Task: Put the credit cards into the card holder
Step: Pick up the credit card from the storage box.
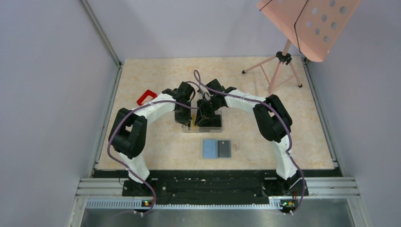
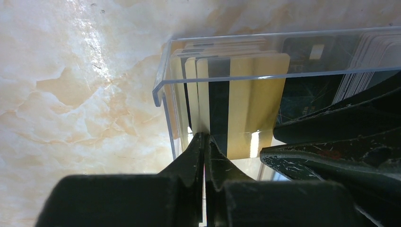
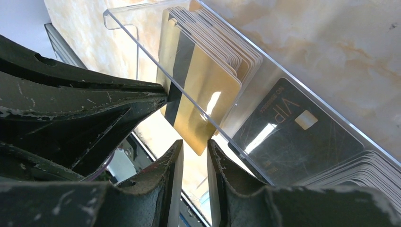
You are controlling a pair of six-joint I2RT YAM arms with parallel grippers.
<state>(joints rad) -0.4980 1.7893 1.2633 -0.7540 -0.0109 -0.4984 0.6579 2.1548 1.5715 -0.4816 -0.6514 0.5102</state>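
**Left wrist view:** your left gripper (image 2: 204,144) is pressing its fingers together on the nearest edge of one gold card (image 2: 253,109). It is holding the card tilted away from the stack, so that it can leave the clear box (image 2: 163,90).

**Right wrist view:** your right gripper (image 3: 195,158) is hovering with its fingers narrowly apart and empty, the card's corner just above the gap (a hand-over looks likely).

**Top view:** the card holder (image 1: 216,148) is lying open near the box, on the side toward the arm bases, ready to take the card.
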